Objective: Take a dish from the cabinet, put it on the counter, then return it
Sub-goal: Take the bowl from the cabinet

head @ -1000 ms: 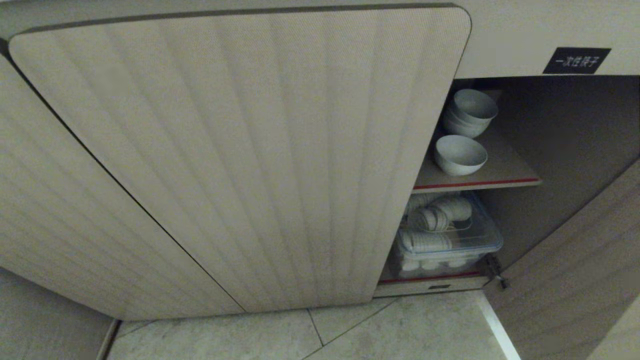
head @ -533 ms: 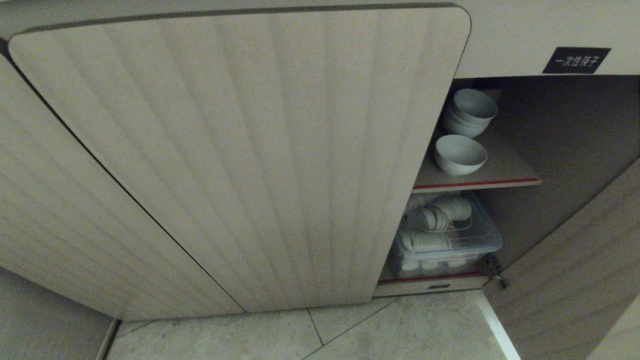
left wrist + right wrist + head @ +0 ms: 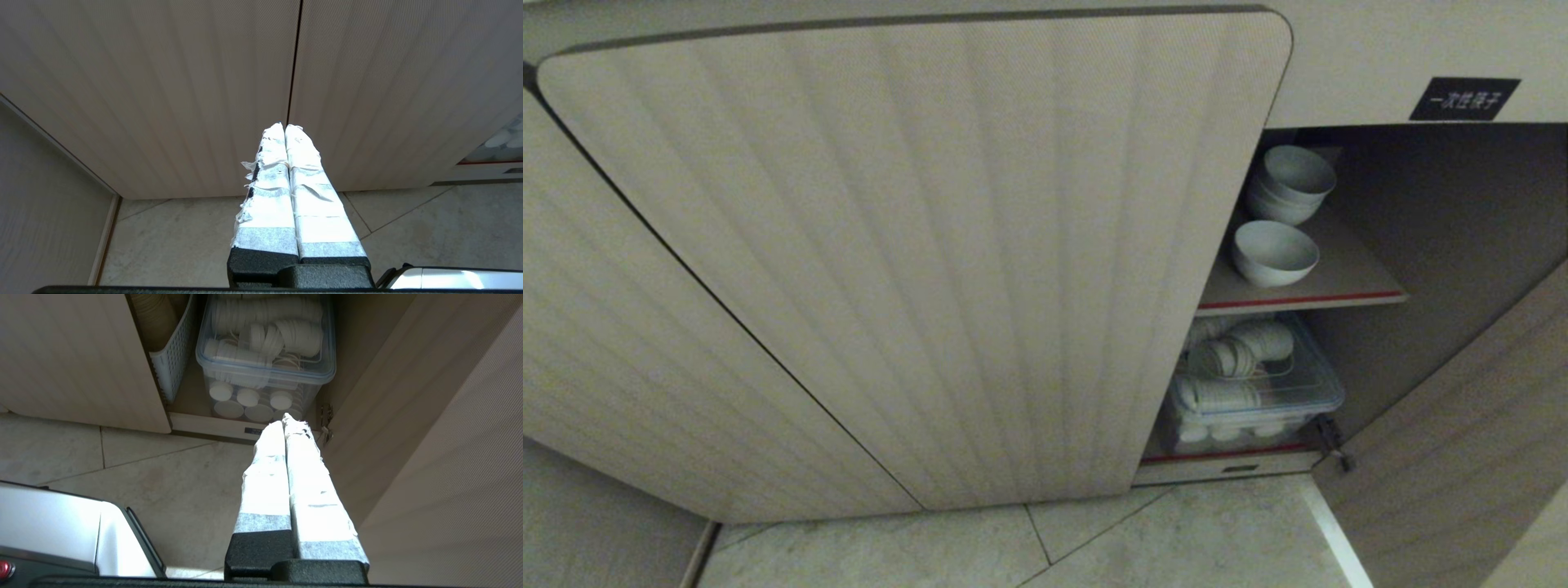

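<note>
The cabinet (image 3: 915, 245) has ribbed beige doors; its right bay stands open onto a dark interior. On the brown shelf (image 3: 1339, 282) with a red front edge sits a single white bowl (image 3: 1274, 253), the dish nearest the front, with a short stack of white bowls (image 3: 1290, 186) behind it. Neither arm shows in the head view. My right gripper (image 3: 284, 421) is shut and empty, low over the floor before the open bay. Shut and empty as well, my left gripper (image 3: 284, 127) points at the seam between two closed doors. The counter is out of view.
A clear lidded box (image 3: 1250, 392) of white lids and cups fills the bay's lower level, beside a white slotted basket (image 3: 173, 355). The opened door (image 3: 1462, 441) stands at the right with its hinge (image 3: 1335, 445). Pale floor tiles (image 3: 1094, 539) lie below.
</note>
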Motion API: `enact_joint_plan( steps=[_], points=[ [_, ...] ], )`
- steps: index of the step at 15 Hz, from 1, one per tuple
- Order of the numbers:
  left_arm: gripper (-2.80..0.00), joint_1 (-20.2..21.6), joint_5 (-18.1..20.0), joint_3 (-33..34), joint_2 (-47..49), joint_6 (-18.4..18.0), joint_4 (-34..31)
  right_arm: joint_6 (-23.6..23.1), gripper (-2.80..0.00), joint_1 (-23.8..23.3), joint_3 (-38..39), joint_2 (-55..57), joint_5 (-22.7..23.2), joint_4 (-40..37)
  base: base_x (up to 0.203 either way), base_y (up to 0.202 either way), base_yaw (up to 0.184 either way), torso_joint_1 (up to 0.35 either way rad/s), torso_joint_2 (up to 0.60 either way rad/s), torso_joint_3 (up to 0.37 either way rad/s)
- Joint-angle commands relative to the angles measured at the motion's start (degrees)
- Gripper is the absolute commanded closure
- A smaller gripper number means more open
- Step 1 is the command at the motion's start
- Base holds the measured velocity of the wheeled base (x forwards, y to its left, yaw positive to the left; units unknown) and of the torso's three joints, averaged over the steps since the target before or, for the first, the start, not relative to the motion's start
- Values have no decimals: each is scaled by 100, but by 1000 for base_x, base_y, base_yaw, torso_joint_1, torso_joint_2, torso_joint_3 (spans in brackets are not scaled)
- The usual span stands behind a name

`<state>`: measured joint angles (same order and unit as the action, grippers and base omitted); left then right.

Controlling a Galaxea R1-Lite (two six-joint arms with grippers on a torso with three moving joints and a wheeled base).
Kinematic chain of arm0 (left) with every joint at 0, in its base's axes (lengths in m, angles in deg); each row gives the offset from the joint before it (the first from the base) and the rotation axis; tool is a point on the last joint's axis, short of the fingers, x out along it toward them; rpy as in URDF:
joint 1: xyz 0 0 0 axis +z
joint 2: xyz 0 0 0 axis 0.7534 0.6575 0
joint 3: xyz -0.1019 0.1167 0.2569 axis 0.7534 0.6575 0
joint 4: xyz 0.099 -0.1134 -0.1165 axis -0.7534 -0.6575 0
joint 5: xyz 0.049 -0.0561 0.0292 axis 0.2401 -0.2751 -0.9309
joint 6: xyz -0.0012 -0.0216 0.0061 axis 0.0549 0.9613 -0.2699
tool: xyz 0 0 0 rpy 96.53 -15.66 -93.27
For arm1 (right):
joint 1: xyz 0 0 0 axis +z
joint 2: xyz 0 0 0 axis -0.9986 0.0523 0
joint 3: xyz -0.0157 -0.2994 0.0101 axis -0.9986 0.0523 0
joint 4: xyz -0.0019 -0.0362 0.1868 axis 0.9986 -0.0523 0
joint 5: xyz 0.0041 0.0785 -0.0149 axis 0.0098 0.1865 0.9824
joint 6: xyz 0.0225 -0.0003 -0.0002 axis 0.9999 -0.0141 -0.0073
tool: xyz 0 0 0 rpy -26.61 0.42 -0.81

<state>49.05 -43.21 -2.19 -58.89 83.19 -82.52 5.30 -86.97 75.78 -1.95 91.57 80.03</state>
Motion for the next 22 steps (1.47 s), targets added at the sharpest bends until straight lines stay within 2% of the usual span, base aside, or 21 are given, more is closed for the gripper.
enact_joint_plan(
  steps=[1,4,10,12,17,19,22],
  points=[
    [0,2,0,0,-2,4,0,-15,0,-2,-105,90,6,-215,0,0,0,0,0,0],
    [0,2,0,0,-2,4,0,-32,0,4,-320,603,-5,-312,0,0,0,0,0,0],
    [0,2,0,0,-2,4,0,51,0,14,-1411,2433,8,-81,0,0,0,0,0,0],
    [0,2,0,0,-2,4,0,153,0,15,-1750,3251,18,255,0,0,0,0,0,0],
    [0,2,0,0,-2,4,0,673,0,77,-2413,5709,40,1751,0,0,0,0,0,0],
    [0,2,0,0,-2,4,0,1040,0,90,-2666,6484,115,2212,0,0,0,0,0,0],
    [0,2,0,0,-2,4,0,2390,0,72,-3361,7302,401,2443,0,0,0,0,0,0]
  ],
)
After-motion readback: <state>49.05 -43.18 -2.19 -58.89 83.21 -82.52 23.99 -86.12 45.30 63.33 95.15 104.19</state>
